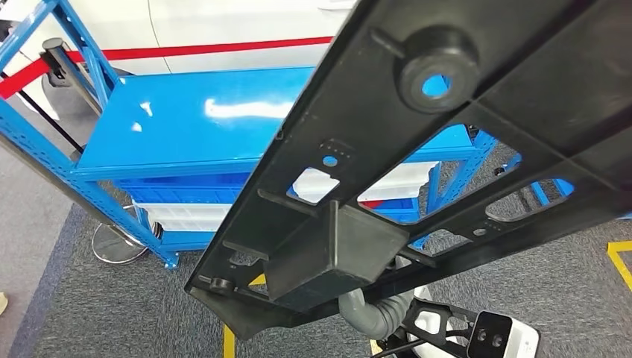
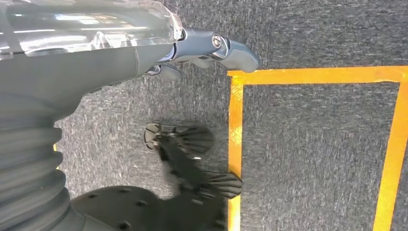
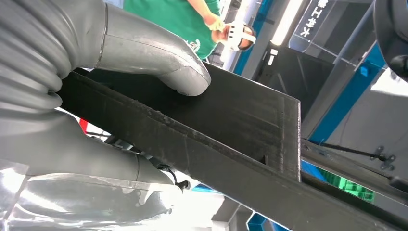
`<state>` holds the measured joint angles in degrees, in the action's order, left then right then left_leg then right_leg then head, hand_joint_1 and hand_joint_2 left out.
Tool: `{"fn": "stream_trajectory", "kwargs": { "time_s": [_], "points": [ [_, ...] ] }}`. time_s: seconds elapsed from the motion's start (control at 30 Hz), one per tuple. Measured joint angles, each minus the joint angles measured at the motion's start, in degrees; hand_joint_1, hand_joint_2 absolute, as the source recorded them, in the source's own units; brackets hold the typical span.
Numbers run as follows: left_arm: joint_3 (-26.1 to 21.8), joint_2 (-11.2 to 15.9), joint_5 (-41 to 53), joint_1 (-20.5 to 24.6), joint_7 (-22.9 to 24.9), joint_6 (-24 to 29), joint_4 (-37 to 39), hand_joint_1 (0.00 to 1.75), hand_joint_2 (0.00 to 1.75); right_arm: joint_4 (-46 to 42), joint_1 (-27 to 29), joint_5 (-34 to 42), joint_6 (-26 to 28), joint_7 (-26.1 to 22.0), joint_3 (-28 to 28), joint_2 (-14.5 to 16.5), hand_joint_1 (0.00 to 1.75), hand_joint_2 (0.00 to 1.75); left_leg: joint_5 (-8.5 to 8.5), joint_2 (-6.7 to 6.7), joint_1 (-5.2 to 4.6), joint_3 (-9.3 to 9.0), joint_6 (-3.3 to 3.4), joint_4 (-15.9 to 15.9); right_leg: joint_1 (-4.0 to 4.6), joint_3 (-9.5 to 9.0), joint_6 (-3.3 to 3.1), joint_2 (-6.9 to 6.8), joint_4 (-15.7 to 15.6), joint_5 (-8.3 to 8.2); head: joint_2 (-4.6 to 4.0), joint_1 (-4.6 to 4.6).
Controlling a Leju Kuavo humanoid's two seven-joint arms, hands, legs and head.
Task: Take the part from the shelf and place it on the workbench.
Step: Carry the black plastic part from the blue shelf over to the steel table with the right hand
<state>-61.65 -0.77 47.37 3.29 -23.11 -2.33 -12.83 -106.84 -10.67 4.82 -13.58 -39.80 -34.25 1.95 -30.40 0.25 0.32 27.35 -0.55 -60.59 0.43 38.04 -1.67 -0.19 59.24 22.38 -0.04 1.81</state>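
Part (image 1: pixel 447 149) is off the shelf (image 1: pixel 201 119) and in the air: a long black plastic panel with ribs and cut-outs, running diagonally across the head view, close under the camera. The blue shelf sits behind it with its top deck bare.

Right robot hand (image 3: pixel 120 96) has it: the grey thumb (image 3: pixel 183 77) presses on one face of a boxy black section of the part, and the rest of the hand wraps the other side. Firm clamp, as far as the wrist view shows.

Left robot hand (image 2: pixel 211 50) hangs over grey carpet with yellow floor tape (image 2: pixel 235 120). Fingers lie loosely apart with nothing in them.

Progress: pick looks done, roughly half way. Carry and set-down on the surface are left; I can't spot that surface in any picture.

Hard to read:
- the upper-right end of the part is cut off in the head view
- right hand's darker fingers are hidden behind the part
- a person in green (image 3: pixel 187 19) stands beyond the part, mostly cropped
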Motion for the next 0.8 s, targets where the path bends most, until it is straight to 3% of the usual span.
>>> {"fn": "stream_trajectory", "kwargs": {
  "time_s": [0.07, 0.13, 0.17, 0.2, 0.27, 0.3, 0.33, 0.37, 0.43, 0.47, 0.5, 0.57, 0.63, 0.67, 0.73, 0.8],
  "points": [
    [0.0, 0.3, 0.2, 0.2, 0.0, -0.1, -0.1, 0.00, 1.75, -0.4, 0.2, 0.0, 0.0, 0.0, 0.0, 0.0, 1.69, 1.75, -0.98, -0.04, -0.47, -2.21, 0.56, 4.1, -0.13, 0.12, 0.64, -0.18, -0.2, -1.02, 0.00, 0.06],
    [0.0, 0.5, 0.4, 0.1, 0.0, -0.1, -0.1, 0.00, 1.75, -0.7, 0.5, 0.0, -0.3, 0.0, 0.0, 0.0, 1.69, 1.75, 0.20, 0.12, -0.45, -1.51, 1.12, 4.6, -0.32, 0.29, 1.36, -0.16, -0.3, -1.52, 0.00, 0.18],
    [0.0, 0.5, 0.5, 0.2, -0.1, -0.1, 0.0, 0.00, 1.75, -1.0, 0.6, 0.0, -0.6, 0.0, 0.1, 0.0, 1.69, 1.75, 0.96, 0.27, -0.34, -1.00, 1.46, 4.8, -0.38, 0.65, 1.69, -0.04, 0.3, -0.40, 0.00, 0.21],
    [0.0, 0.5, 0.6, 0.1, -0.1, -0.1, 0.0, 0.00, 1.75, -1.2, 0.8, 0.0, -0.9, 0.0, 0.1, 0.0, 1.69, 1.75, 1.80, 0.44, -0.19, -0.32, 1.77, 5.0, -0.44, 1.24, 1.99, 0.07, 2.0, 1.89, 0.00, 0.18],
    [0.1, 0.5, 0.7, 0.2, -0.3, -0.1, 0.0, 0.00, 1.75, -1.5, 1.1, 0.0, -1.6, 0.0, 0.2, -0.1, 1.69, 1.75, 3.24, 0.62, -0.17, 1.38, 2.12, 4.9, -0.75, 2.77, 2.51, 0.17, 8.4, 8.10, 0.00, 0.15],
    [0.1, 0.5, 0.8, 0.2, -0.4, 0.0, 0.0, 0.00, 1.75, -1.6, 1.3, -0.2, -1.9, 0.0, 0.3, -0.1, 1.69, 1.75, 3.98, 0.67, -0.18, 2.37, 2.11, 4.8, -0.91, 3.35, 2.76, 0.17, 12.0, 10.03, 0.00, 0.16],
    [0.1, 0.5, 0.9, 0.2, -0.4, 0.1, 0.0, 0.00, 1.75, -1.8, 1.4, -0.4, -2.0, 0.0, 0.4, -0.1, 1.69, 1.75, 4.59, 0.70, -0.19, 3.38, 2.05, 4.7, -1.07, 3.47, 2.99, 0.16, 14.7, 10.45, 0.00, 0.16],
    [0.2, 0.5, 1.0, 0.2, -0.3, 0.3, 0.0, 0.00, 1.75, -1.9, 1.6, -0.7, -2.1, 0.0, 0.4, -0.1, 1.69, 1.75, 5.17, 0.73, -0.16, 4.47, 1.92, 4.4, -1.24, 2.87, 3.18, 0.16, 16.0, 9.36, 0.00, 0.16],
    [0.3, 0.5, 1.3, 0.2, 0.5, 1.0, 0.0, 0.00, 1.75, -2.0, 1.7, -1.5, -2.0, 0.0, 0.5, -0.1, 1.69, 1.75, 6.10, 0.72, -0.08, 6.60, 1.51, 3.7, -1.61, -1.09, 3.37, 0.12, 13.0, 5.80, 0.00, 0.16],
    [0.3, 0.5, 1.3, 0.2, 1.1, 1.4, 0.0, 0.00, 1.75, -2.1, 1.7, -2.0, -1.9, 0.0, 0.5, -0.1, 1.69, 1.75, 6.49, 0.70, -0.10, 7.46, 1.24, 3.3, -1.66, -4.21, 3.34, 0.12, 9.2, 5.39, 0.00, 0.16],
    [0.3, 0.6, 1.3, 0.2, 1.8, 1.9, 0.0, 0.00, 1.75, -2.3, 1.6, -2.4, -1.6, 0.0, 0.5, -0.1, 1.69, 1.75, 6.81, 0.66, -0.13, 8.08, 0.93, 2.8, -1.60, -7.29, 3.09, 0.13, 4.9, 6.28, 0.00, 0.18],
    [0.3, 0.8, 1.2, 0.3, 3.6, 3.0, 0.0, 0.00, 1.75, -2.5, 1.5, -3.5, -0.5, 0.0, 0.2, -0.2, 1.69, 1.75, 7.50, 0.59, -0.15, 8.67, 0.18, 2.4, -1.23, -10.73, 2.28, 0.13, -0.6, 8.70, 0.00, 0.20],
    [0.2, 1.1, 0.9, 0.4, 6.3, 3.9, 0.0, 0.00, 1.75, -2.5, 1.4, -4.4, 0.7, 0.0, -0.4, -0.3, 1.69, 1.75, 8.02, 0.54, 0.12, 8.97, -0.60, 2.3, -1.05, -10.74, 1.17, 0.04, -1.6, 8.58, 0.00, 0.20],
    [0.1, 1.3, 0.8, 0.4, 7.9, 4.2, 0.0, 0.00, 1.75, -2.4, 1.3, -4.7, 1.3, 0.0, -0.9, -0.4, 1.69, 1.75, 7.45, 0.48, 0.28, 9.32, -0.91, 1.8, -1.04, -10.49, 0.64, -0.02, -1.7, 8.16, 0.00, 0.21],
    [-0.3, 1.7, 0.4, 0.3, 11.0, 4.6, 0.0, 0.00, 1.75, -2.3, 0.9, -5.0, 2.4, 0.0, -1.9, -0.5, 1.69, 1.75, 3.74, 0.34, 0.48, 11.03, -1.33, -2.4, -1.06, -9.83, -0.24, -0.15, -1.8, 7.31, 0.00, 0.25],
    [-0.9, 2.2, 0.0, 0.2, 13.2, 5.0, 0.0, 0.00, 1.75, -2.0, 0.6, -5.2, 3.5, 0.0, -3.0, -0.8, 1.69, 1.75, -0.70, 0.28, 0.48, 13.56, -1.65, -9.9, -0.85, -8.93, -0.58, 0.02, -1.7, 6.65, 0.00, 0.27]
  ]
}}
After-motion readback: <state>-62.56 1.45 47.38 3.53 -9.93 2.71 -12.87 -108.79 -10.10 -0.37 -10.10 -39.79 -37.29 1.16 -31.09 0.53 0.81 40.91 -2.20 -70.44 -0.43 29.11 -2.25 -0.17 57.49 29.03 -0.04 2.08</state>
